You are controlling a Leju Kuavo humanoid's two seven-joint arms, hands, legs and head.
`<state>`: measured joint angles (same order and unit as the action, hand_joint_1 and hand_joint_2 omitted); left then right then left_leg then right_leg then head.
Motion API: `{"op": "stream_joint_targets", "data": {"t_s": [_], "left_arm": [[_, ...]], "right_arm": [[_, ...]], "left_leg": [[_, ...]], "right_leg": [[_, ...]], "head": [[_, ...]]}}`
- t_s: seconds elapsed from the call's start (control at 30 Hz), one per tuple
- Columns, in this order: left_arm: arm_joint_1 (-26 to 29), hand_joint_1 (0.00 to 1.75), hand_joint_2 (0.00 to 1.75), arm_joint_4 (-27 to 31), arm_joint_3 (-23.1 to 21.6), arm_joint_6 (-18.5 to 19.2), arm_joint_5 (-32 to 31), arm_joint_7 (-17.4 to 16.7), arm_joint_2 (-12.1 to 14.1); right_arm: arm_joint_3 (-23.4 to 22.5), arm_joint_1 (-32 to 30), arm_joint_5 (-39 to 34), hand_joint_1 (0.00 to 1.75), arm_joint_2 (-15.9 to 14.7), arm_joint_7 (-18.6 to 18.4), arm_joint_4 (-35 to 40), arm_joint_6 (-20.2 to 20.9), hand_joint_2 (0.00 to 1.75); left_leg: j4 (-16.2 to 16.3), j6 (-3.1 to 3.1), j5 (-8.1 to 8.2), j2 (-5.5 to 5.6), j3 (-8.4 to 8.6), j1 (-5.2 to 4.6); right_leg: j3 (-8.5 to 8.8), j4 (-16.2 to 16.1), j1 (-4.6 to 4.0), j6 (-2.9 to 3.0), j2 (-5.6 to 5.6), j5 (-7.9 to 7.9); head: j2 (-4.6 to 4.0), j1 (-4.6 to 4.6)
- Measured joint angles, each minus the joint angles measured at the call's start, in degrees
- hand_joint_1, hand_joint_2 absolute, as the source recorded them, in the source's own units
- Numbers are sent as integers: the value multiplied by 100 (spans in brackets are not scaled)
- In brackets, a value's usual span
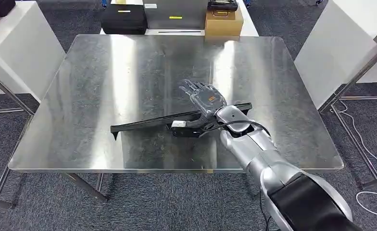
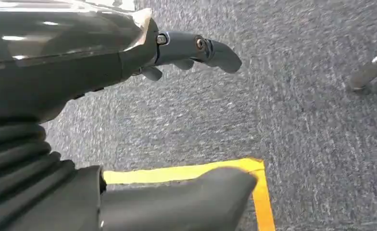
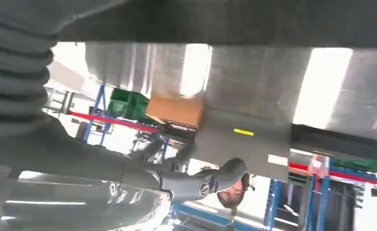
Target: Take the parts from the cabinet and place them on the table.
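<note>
A long, thin black part (image 1: pixel 143 124) lies across the near half of the steel table (image 1: pixel 105 72), and a small white label is on the black device at my right wrist. My right hand (image 1: pixel 203 95) hovers palm down just past the part's right portion, fingers spread and pointing toward the far edge, holding nothing. My right forearm crosses over the part. In the right wrist view the fingers (image 3: pixel 210 183) stretch out above the reflective tabletop (image 3: pixel 254 77). My left hand (image 2: pixel 105 53) hangs over grey carpet, fingers (image 2: pixel 215 50) and thumb apart, with nothing in it.
Beyond the table's far edge stand a black case (image 1: pixel 124 19), a grey box (image 1: pixel 174 14) and a cardboard box (image 1: pixel 223 21). White benches flank the table at the left (image 1: pixel 18 48) and right (image 1: pixel 340 43). Cables (image 1: pixel 364 139) trail on the right floor. Yellow tape (image 2: pixel 261 192) marks the carpet.
</note>
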<state>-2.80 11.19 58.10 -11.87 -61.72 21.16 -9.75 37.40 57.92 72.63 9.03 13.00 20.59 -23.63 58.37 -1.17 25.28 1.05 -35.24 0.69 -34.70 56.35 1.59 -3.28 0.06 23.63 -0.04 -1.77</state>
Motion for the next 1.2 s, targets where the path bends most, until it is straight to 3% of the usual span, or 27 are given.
{"op": "stream_joint_targets", "data": {"t_s": [0.27,0.43,0.63,1.2], "left_arm": [[1,0,0,0,26,161,-44,-310,2],[0,0,0,-2,50,262,-52,-345,7],[-2,0,0,0,63,258,-74,-485,7],[-16,0,0,0,151,295,-111,-634,9]], "right_arm": [[-143,81,-56,0,-216,-271,-70,214,0],[-349,149,-238,0,-323,-186,-87,184,0],[-531,279,-274,0,-286,-9,-44,46,0],[-579,421,-151,0,-179,-105,22,-48,0]], "left_leg": [[0,-1,0,-1,-2,1],[0,-1,0,-1,-2,0],[0,-1,-1,-1,-1,2],[0,-2,-1,-2,1,4]], "right_leg": [[2,0,3,0,-1,0],[2,0,3,-3,0,-2],[2,1,-4,-3,0,-3],[3,2,-4,-3,0,-3]], "head": [[0,0],[0,0],[0,0],[0,0]]}}
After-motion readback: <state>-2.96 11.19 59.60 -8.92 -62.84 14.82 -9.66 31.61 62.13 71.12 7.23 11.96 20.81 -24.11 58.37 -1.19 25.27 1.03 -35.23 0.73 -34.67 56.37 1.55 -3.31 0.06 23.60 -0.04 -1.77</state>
